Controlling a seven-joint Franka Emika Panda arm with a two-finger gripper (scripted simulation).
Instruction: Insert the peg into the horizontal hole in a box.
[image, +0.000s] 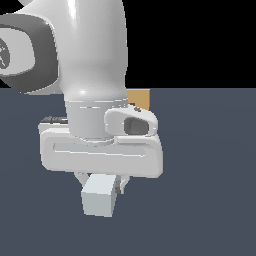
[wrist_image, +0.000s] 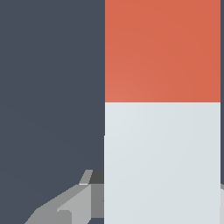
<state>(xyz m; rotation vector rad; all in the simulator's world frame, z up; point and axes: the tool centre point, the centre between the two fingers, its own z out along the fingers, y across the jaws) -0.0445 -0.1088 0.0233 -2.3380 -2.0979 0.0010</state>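
Note:
The peg (image: 100, 199) shows its pale grey-white square end toward the exterior camera, held under the hand. My gripper (image: 102, 184) is shut on the peg, with a finger on each side of it. In the wrist view the peg (wrist_image: 162, 162) fills much of the picture, its pale part near the fingers (wrist_image: 70, 205) and its orange-red end (wrist_image: 162, 50) farther out. Only a tan corner of the box (image: 139, 97) peeks out behind the arm in the exterior view. The hole is hidden.
The white arm and hand (image: 100, 150) fill the exterior view's left and middle, covering most of the box. Dark blue-grey floor (image: 210, 175) spreads around.

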